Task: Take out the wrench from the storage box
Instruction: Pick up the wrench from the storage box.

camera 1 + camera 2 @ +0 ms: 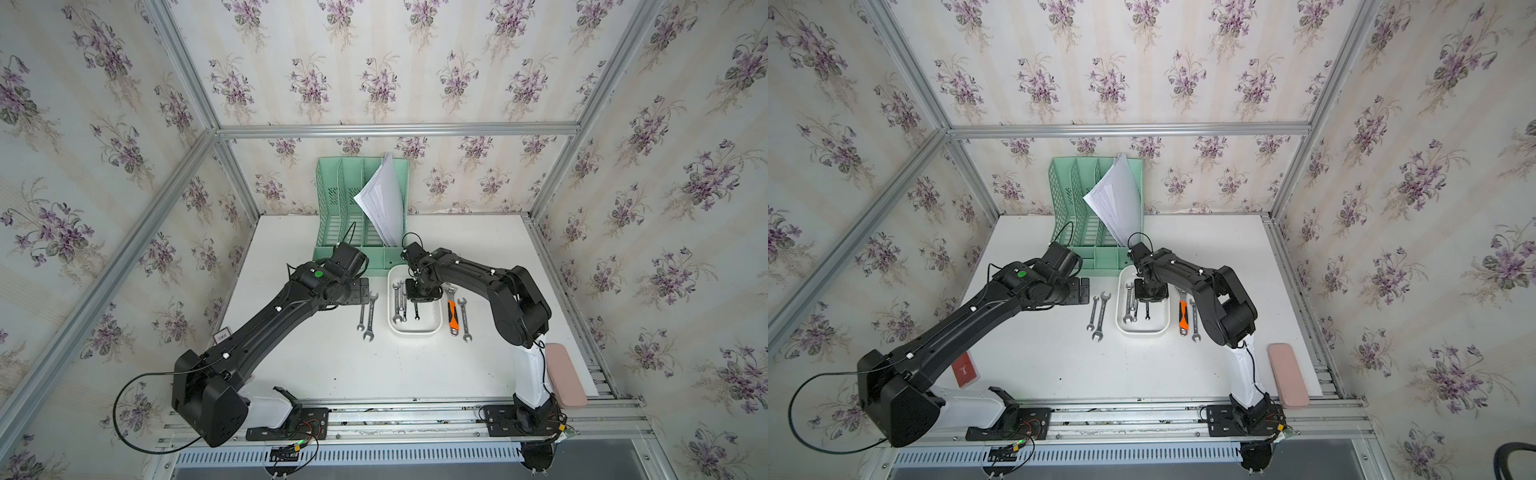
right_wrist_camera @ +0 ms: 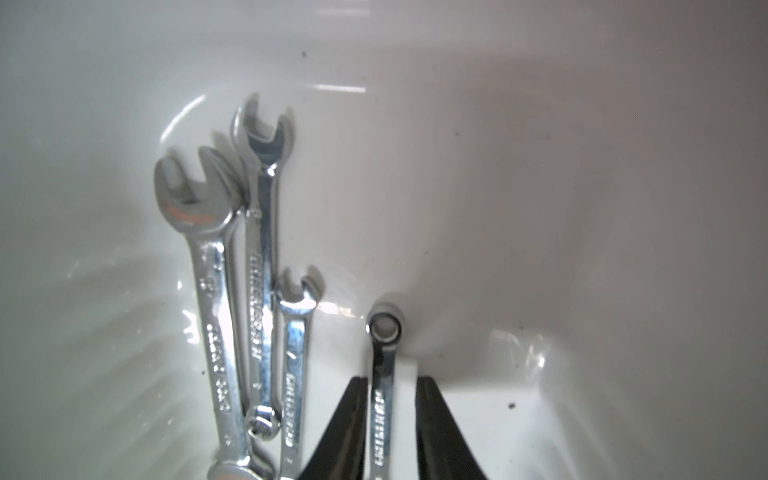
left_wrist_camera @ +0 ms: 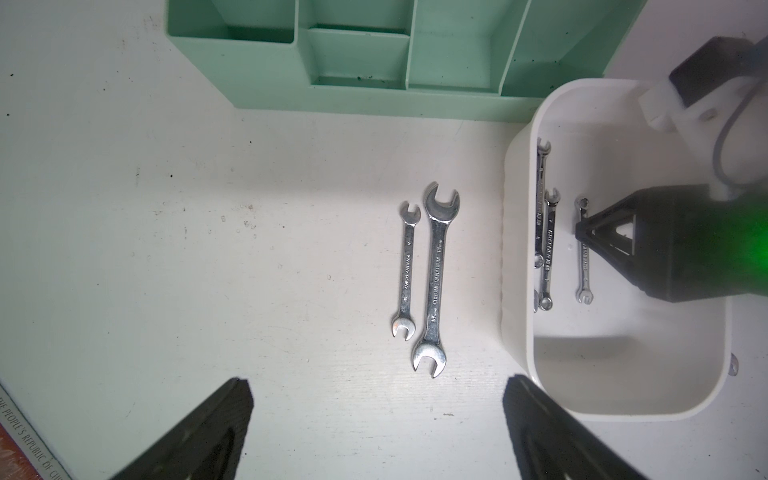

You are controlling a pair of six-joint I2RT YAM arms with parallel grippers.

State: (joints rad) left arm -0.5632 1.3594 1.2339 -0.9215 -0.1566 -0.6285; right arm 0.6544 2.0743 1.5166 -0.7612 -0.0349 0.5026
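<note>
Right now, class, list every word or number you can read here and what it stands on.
"CHROME VANADIUM": long silver open-ended wrench.
"THE PEOPLE'S REPUBLIC OF CHI", cut off: white-bordered red card.
Too blurred: stampings on the shorter silver wrench beside the long one, and on the wrenches inside the white plastic storage box.

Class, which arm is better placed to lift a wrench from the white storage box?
Right. The right pincer straddles the smallest wrench inside the storage box; the left pincer hangs open over the table outside it.
</note>
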